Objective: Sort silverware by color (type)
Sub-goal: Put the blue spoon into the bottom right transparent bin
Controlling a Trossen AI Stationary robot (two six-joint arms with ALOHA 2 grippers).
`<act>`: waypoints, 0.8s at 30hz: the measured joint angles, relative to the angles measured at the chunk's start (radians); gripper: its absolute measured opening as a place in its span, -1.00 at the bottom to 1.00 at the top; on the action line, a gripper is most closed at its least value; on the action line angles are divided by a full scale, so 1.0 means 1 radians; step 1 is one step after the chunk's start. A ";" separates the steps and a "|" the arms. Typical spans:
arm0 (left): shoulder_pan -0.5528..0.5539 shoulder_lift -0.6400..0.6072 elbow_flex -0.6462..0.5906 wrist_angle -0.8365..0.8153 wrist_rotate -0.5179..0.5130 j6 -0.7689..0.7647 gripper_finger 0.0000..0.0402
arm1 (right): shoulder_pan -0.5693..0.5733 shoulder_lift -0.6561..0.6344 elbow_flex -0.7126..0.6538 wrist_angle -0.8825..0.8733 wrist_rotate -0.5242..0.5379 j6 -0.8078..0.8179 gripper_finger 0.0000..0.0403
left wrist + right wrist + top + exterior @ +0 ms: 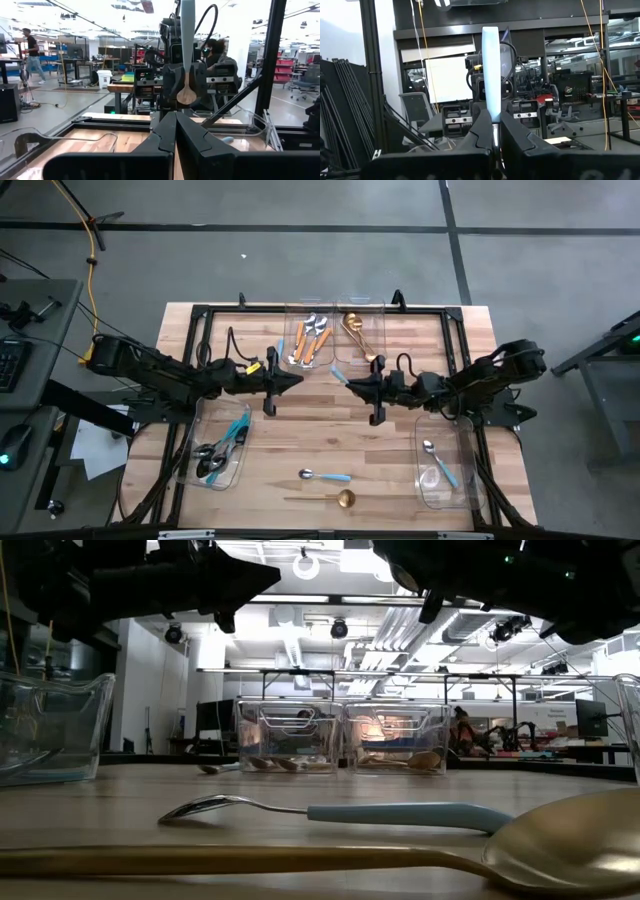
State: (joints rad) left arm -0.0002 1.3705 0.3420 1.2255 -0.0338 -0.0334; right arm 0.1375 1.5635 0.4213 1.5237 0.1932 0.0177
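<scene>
Left hand (298, 378): shut, empty, facing the right hand (342, 378). The right hand clamps a silver spoon with a light-blue handle (490, 75), apparently upright. Judged best: swing it steadily back to the clear plastic rectangular bin (418, 460) beside that arm and release low.

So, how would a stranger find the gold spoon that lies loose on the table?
Look at the wooden table, along its near edge between the two side bins. Two spoons lie there; the gold spoon is the nearer one, all gold, while its neighbour has a light-blue handle.
</scene>
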 joint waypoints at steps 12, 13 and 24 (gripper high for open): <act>0.000 0.000 0.000 0.000 0.000 0.000 -1.00 | 0.000 -0.001 0.000 -0.021 0.000 -0.018 -0.98; 0.000 0.000 0.000 0.000 0.000 0.000 -1.00 | 0.003 -0.006 0.000 -0.024 0.000 -0.023 -0.99; 0.000 0.000 0.000 -0.001 0.000 0.000 -1.00 | 0.178 -0.332 0.254 -1.162 0.219 -0.002 -0.99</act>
State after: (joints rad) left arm -0.0002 1.3705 0.3420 1.2243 -0.0334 -0.0338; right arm 0.3158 1.2310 0.6758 0.3615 0.4122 0.0159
